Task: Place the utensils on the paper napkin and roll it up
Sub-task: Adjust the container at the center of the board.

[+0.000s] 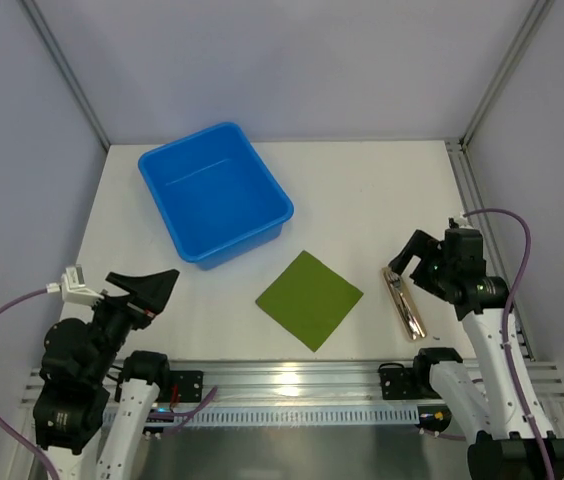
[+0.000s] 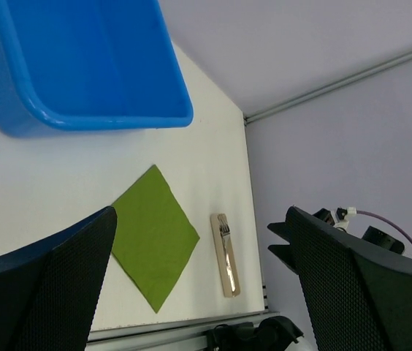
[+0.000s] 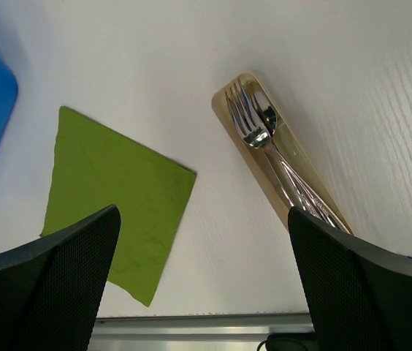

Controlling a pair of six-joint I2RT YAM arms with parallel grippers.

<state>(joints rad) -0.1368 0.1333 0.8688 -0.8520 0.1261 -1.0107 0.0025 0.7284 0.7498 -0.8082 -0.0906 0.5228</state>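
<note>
The green paper napkin (image 1: 309, 298) lies flat on the white table, turned like a diamond, near the front middle. The utensils (image 1: 406, 306), a shiny fork and spoon among them, lie together in a narrow beige tray (image 3: 267, 183) to the napkin's right. My right gripper (image 1: 408, 262) hovers open just above and right of that tray; in the right wrist view (image 3: 204, 212) napkin (image 3: 115, 197) and utensils (image 3: 266, 137) show between its fingers. My left gripper (image 1: 154, 290) hangs open at the front left, well away from the napkin (image 2: 153, 238). Neither gripper holds anything.
A blue plastic bin (image 1: 214, 192) stands at the back left of the table, a short way behind the napkin. An aluminium rail (image 1: 292, 378) runs along the table's front edge between the arm bases. Frame posts (image 1: 62, 70) and grey walls close in the sides.
</note>
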